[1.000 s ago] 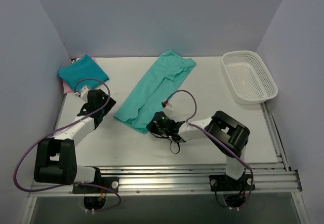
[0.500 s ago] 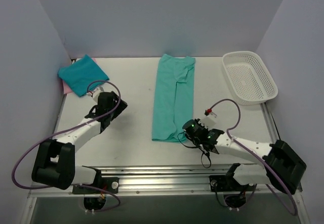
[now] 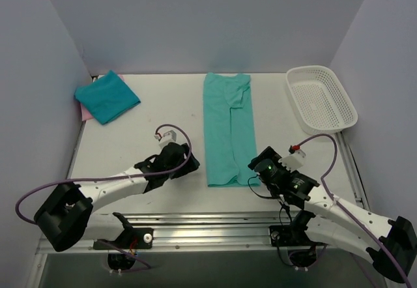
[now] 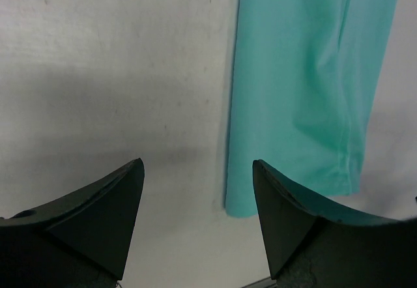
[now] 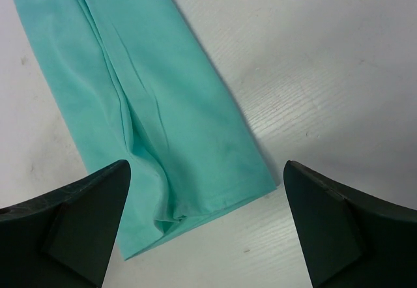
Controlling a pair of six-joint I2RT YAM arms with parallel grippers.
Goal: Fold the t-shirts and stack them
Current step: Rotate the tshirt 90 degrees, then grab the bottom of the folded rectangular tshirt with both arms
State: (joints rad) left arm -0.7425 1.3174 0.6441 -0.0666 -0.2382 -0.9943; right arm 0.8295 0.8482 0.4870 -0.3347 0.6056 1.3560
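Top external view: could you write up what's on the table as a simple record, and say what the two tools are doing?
Strip: long teal t-shirt, folded narrow, lying flat mid-table
Stack: folded teal t-shirt on a pink t-shirt, only its edge showing, far left corner
Basket: white mesh basket, far right, nothing in it
Left tool: open, holding nothing, at the strip's near left corner
Right tool: open, holding nothing, at the strip's near right corner

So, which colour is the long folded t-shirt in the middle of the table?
The t-shirt is plain light turquoise-green, best seen in the right wrist view.
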